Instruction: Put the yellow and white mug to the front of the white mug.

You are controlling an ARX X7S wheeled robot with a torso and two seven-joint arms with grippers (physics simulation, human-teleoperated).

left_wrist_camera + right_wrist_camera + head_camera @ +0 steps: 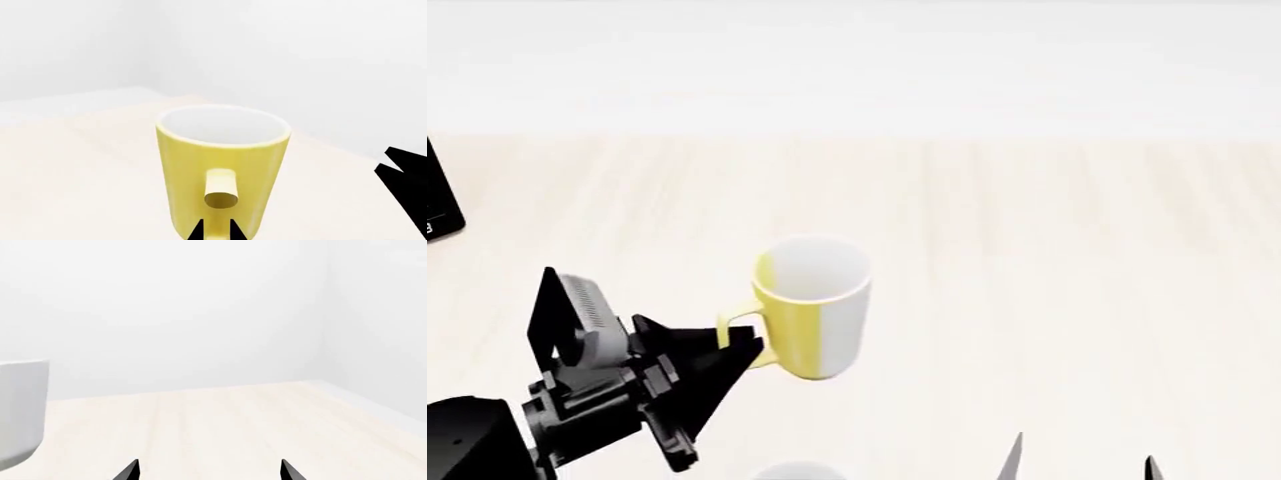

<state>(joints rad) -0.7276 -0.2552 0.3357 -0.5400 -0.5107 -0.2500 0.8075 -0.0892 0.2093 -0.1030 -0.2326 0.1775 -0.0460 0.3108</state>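
The yellow and white mug (811, 305) is upright over the pale wooden table (1054, 230), with its yellow handle (745, 330) toward my left gripper (741, 347). In the left wrist view the mug (223, 150) fills the centre, and the gripper (217, 232) has its two black fingertips (198, 232) closed on either side of the handle (220, 192). I cannot tell whether the mug rests on the table or is lifted. The white mug (20, 410) shows at the right wrist view's edge and as a sliver of rim (790, 470) in the head view. My right gripper (210, 472) is open and empty.
A black object (441, 195) sits at the table's far left edge. My right gripper's fingertips (1081, 465) show near the front right of the head view. A black shape (407, 185) shows at the edge of the left wrist view. A white wall stands behind the table.
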